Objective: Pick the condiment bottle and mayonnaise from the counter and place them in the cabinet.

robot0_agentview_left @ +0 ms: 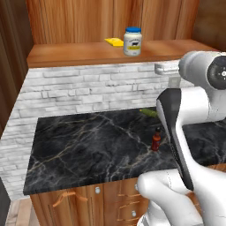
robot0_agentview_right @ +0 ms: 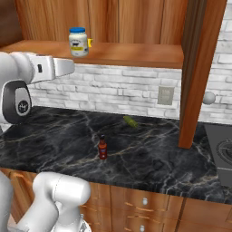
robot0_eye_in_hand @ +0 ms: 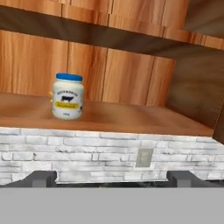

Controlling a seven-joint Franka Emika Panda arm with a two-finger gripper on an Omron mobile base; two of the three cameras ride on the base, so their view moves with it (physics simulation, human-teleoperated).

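A black marble counter (robot0_agentview_left: 88, 150) runs beneath a white brick wall and the wooden cabinet (robot0_agentview_left: 79, 54). The mayonnaise (robot0_agentview_left: 132, 41) stands upright on the cabinet shelf; the condiment bottle (robot0_agentview_right: 103, 147) stands upright on the counter. From the right, a stovetop (robot0_agentview_right: 222, 156) appears. The gripper (robot0_eye_in_hand: 111, 178) is spread wide, empty.

A flat yellow wedge-shaped item (robot0_agentview_left: 114, 42) is lying on the wooden shelf. A small elongated green item (robot0_agentview_right: 130, 121) is resting on the dark marble, near the white brick backsplash (robot0_agentview_right: 127, 93). A beige wall outlet plate (robot0_agentview_right: 165, 95) is sitting in that backsplash. A dark stovetop (robot0_agentview_right: 221, 154) is showing at the far right edge.
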